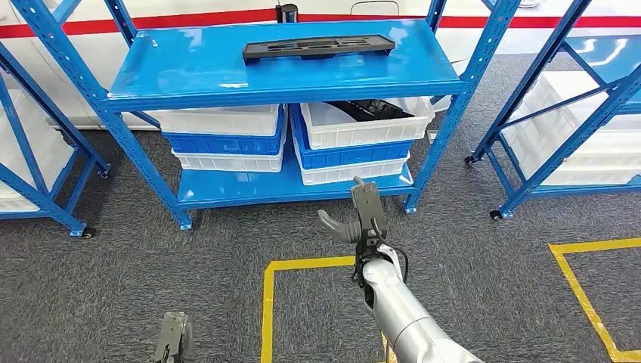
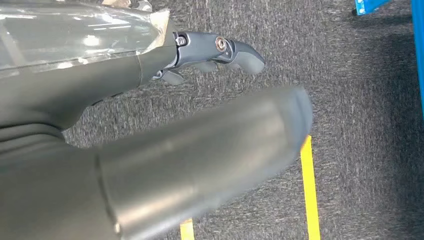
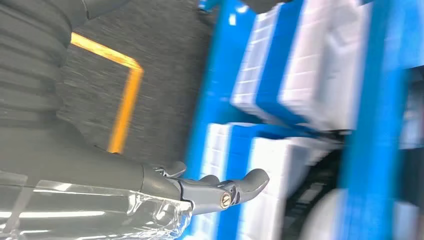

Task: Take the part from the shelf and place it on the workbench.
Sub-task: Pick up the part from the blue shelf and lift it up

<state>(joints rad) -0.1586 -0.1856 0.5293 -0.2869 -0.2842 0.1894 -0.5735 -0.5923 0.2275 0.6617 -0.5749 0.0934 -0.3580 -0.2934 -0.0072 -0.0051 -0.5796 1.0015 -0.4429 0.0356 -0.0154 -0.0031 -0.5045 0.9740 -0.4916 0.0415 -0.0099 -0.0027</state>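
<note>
Grey carpet with yellow tape lines, blue shelf [image 1: 227,91] ahead: reach step, nothing picked up yet.

Your right hand [image 1: 361,219] is raised in front of the lower shelf level, fingers [image 3: 250,181] released and holding nothing; the part [image 1: 317,49], a long black piece, lies flat on the top board, well beyond and above those fingertips. Your left hand [image 1: 172,340] hangs low over the carpet, fingers [image 2: 240,52] loosely apart and bare. I judge the next move calls for lifting the right hand up to the top board, bringing the fingers over the part, then closing on it. White and blue bins [image 1: 363,136] sit just past the right fingertips; steer above them.
</note>
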